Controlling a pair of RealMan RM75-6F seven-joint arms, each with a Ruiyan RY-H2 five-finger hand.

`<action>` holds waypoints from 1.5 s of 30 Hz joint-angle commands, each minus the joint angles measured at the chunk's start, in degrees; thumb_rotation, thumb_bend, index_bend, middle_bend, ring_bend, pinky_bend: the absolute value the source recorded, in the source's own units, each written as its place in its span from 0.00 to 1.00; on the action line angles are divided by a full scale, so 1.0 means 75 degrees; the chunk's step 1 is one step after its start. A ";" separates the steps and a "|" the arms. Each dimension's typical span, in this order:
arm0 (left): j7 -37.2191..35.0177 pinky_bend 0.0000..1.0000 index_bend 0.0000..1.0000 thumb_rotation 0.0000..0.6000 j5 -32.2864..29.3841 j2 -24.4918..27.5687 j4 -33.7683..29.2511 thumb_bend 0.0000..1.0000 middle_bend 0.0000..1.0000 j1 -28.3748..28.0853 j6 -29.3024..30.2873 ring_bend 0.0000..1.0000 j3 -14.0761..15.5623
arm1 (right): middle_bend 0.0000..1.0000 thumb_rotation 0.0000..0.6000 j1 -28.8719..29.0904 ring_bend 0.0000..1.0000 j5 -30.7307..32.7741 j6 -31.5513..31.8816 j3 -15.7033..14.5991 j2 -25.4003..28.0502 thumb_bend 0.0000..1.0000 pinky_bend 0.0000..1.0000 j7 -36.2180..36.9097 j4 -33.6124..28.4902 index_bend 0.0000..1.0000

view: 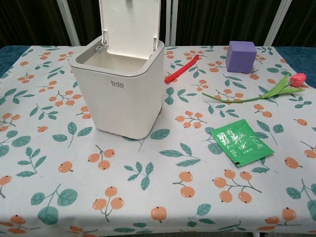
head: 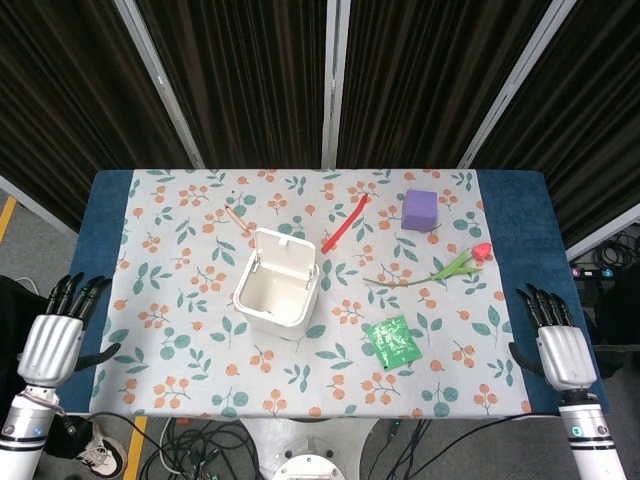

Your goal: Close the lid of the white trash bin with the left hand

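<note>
Two hands sit off the bench corners, both holding nothing. Left hand [head: 52, 345] beyond the left edge, fingers spread wide. White trash bin [head: 277, 283] left of bench centre, lid [view: 130, 24] upright, mouth open; a thin pink stick [head: 237, 219] lies behind it. Red strip [head: 344, 222], green packet [head: 391, 341], tulip [head: 440, 269] and purple cube [head: 421, 209] lie to the bin's right, apart from it. Right hand [head: 560, 345] beyond the right edge, fingers apart.
</note>
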 commanded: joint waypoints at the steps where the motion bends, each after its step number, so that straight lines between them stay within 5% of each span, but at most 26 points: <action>1: -0.0538 0.03 0.11 1.00 0.0129 0.0215 -0.0251 0.39 0.12 -0.0185 -0.0105 0.01 -0.0071 | 0.00 1.00 -0.0003 0.00 -0.0034 -0.0013 -0.0022 -0.0012 0.25 0.00 0.0045 0.0065 0.00; 5: -0.1043 0.03 0.11 1.00 0.0140 0.0339 -0.0307 0.55 0.12 -0.0399 -0.0205 0.01 -0.0232 | 0.00 1.00 0.0032 0.00 0.0002 -0.0147 -0.0046 -0.0036 0.25 0.00 0.0069 0.0155 0.00; 17: -0.2883 0.04 0.10 1.00 0.0325 0.0855 -0.0802 0.56 0.14 -0.1974 -0.1207 0.01 -0.1186 | 0.00 1.00 0.0096 0.00 0.0080 -0.0297 -0.0032 -0.0115 0.25 0.00 -0.0129 0.0106 0.00; 28: -0.2806 0.04 0.10 1.00 -0.0177 0.0936 -0.0939 0.56 0.15 -0.3602 -0.3144 0.01 -0.1660 | 0.00 1.00 0.0125 0.00 0.0168 -0.0400 -0.0017 -0.0133 0.25 0.00 -0.0156 0.0157 0.00; 45: -0.2825 0.04 0.10 1.00 -0.1167 0.0604 -0.0567 0.56 0.15 -0.5007 -0.4816 0.01 -0.1849 | 0.00 1.00 0.0145 0.00 0.0273 -0.0527 -0.0010 -0.0194 0.25 0.00 -0.0047 0.0295 0.00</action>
